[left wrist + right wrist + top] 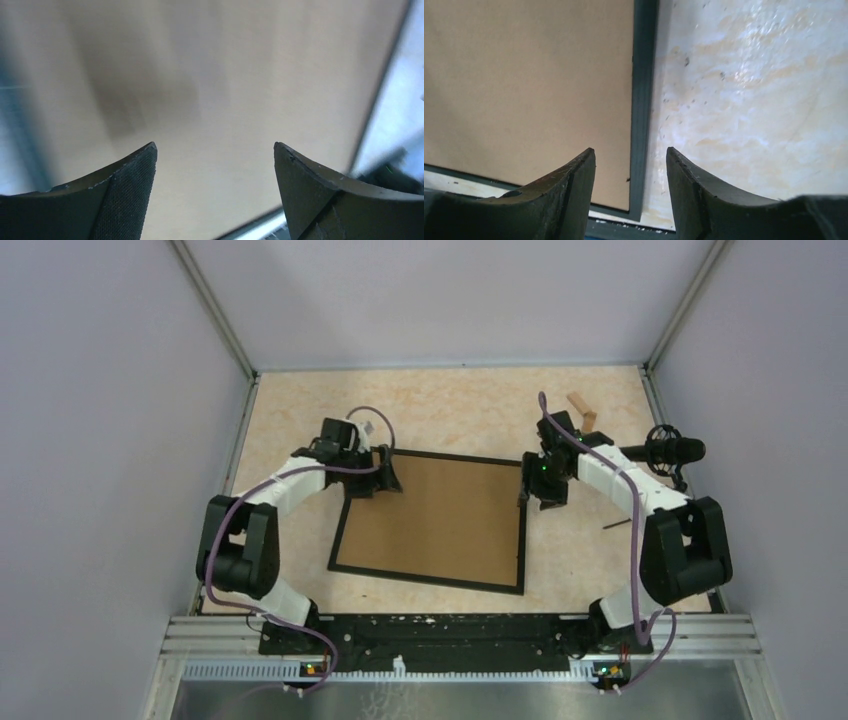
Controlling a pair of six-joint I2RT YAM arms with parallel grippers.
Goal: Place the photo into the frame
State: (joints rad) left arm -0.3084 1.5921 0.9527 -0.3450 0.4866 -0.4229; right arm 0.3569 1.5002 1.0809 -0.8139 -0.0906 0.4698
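The black frame (pixel 522 540) lies flat on the table with its brown back board (pixel 440 515) facing up. The photo is hidden. My left gripper (pixel 385 475) is open at the frame's far left corner; its wrist view shows the blurred brown board (pixel 225 100) between the spread fingers (pixel 130 190). My right gripper (pixel 535 485) is open at the frame's far right corner. In the right wrist view the frame's black right edge (pixel 641 100) runs down between the two fingers (pixel 569 195), with the brown board (pixel 524 85) to its left.
A small wooden block (pixel 583 408) lies at the far right of the table. A black microphone-like device (pixel 670 452) stands on the right. A thin dark stick (pixel 616 524) lies by the right arm. Grey walls enclose the marbled table (pixel 460 405).
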